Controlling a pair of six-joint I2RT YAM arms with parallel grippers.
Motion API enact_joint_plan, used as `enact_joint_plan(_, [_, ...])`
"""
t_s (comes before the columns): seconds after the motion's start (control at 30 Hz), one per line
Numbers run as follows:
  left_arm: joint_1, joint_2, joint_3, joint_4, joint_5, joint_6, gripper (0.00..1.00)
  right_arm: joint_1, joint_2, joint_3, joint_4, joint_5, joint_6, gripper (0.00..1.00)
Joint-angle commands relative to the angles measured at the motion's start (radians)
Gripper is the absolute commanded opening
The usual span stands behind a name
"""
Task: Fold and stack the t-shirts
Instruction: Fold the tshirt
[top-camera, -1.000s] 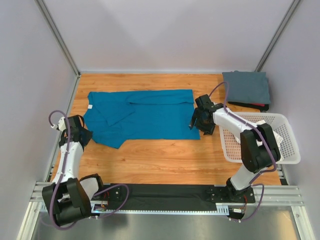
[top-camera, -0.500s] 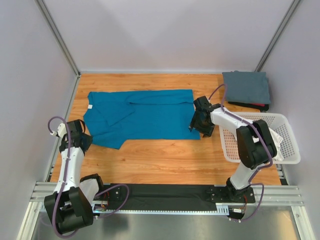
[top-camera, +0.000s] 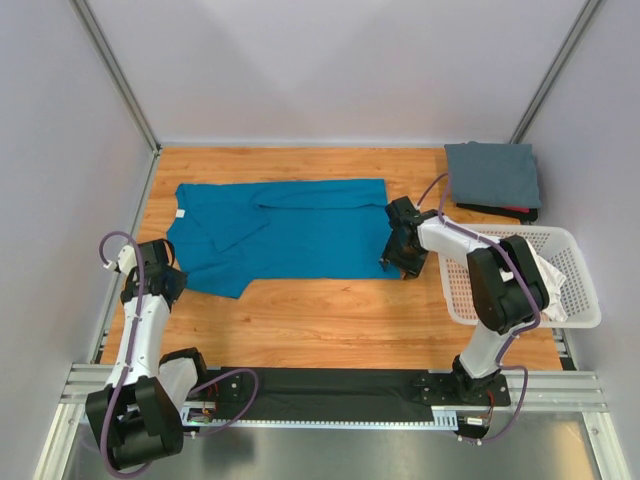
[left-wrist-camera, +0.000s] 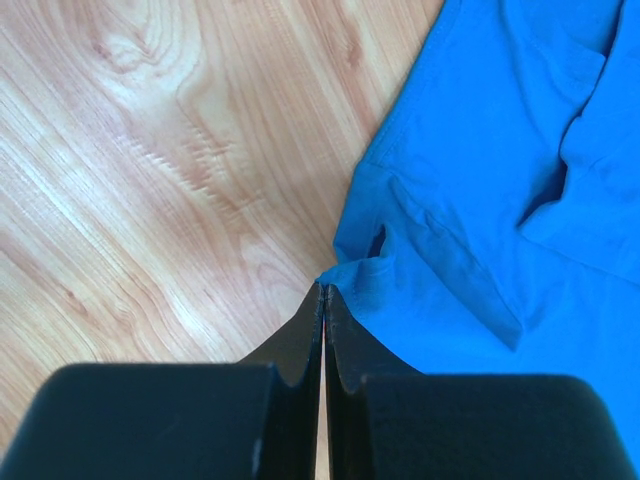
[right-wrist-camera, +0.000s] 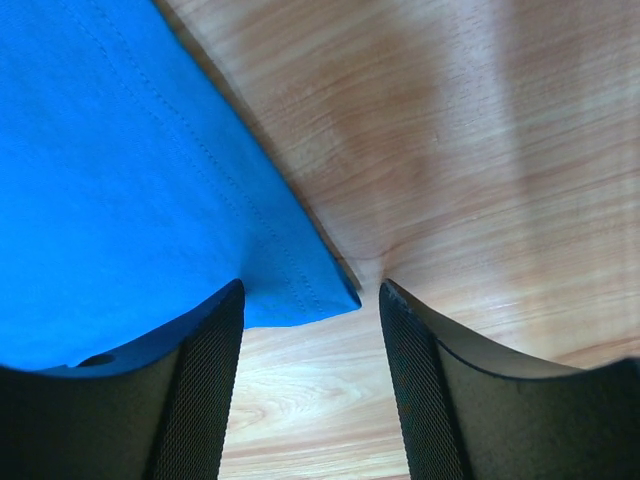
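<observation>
- The wooden tabletop (top-camera: 330, 310) fills the space between the grey walls, with both arms bolted along its 6 o'clock edge.
- The teal-blue t-shirt (top-camera: 290, 230) lies spread flat, mostly over the 10 to 12 o'clock part of the tabletop. Its long side runs from 9 to 3 o'clock, and part of it is folded over on top of itself.
- The white lattice basket (top-camera: 590, 300) stands at the 3 to 4 o'clock edge, and the right arm's elbow reaches across its near-left corner.
- The slate grey t-shirt (top-camera: 493, 175) sits folded in the 1 o'clock corner. It rests on a dark bundle (top-camera: 515, 212) that shows a strip of red at its 5 o'clock side.
- The white t-shirt (top-camera: 556, 283) lies crumpled inside the basket, toward its 3 o'clock wall.
- The right end effector (right-wrist-camera: 310, 330) is down at the teal-blue shirt's 4 o'clock corner. Its fingers (right-wrist-camera: 200, 390) are apart, one on the cloth side and one on the bare wood side. The stitched corner of the hem sits in the gap between them.
- The left end effector (left-wrist-camera: 322, 292) is at 8 o'clock, at the shirt's 8 o'clock edge. Its fingers are pressed together, with the tips right against a small pucker in the blue hem. I cannot tell whether any cloth is caught between them.
</observation>
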Motion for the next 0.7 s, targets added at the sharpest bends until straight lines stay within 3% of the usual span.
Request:
enact_joint_plan(0.0, [-0.009, -0.012, 0.024, 0.006, -0.021, -0.004, 0.0, 0.003, 0.006, -0.003, -0.011, 0.027, 0.023, 0.58])
enact_joint_plan(0.2, [-0.012, -0.009, 0.03, 0.003, -0.025, -0.002, 0.0, 0.004, 0.0, -0.012, -0.011, 0.031, 0.027, 0.5])
enact_joint_plan(0.27, [-0.012, -0.009, 0.031, 0.004, -0.028, -0.002, 0.0, 0.003, 0.004, -0.016, -0.002, 0.035, 0.029, 0.43])
enact_joint_plan(0.4, [-0.012, -0.011, 0.035, 0.0, -0.031, -0.002, 0.0, 0.004, 0.015, -0.022, 0.009, 0.051, 0.033, 0.26])
enact_joint_plan(0.53, [-0.012, -0.011, 0.065, -0.02, -0.044, 0.006, 0.0, 0.004, 0.015, 0.002, -0.008, 0.059, 0.026, 0.0])
enact_joint_plan(0.67, [-0.012, -0.011, 0.091, -0.033, -0.04, 0.019, 0.0, 0.004, 0.017, 0.059, -0.062, 0.073, 0.007, 0.0])
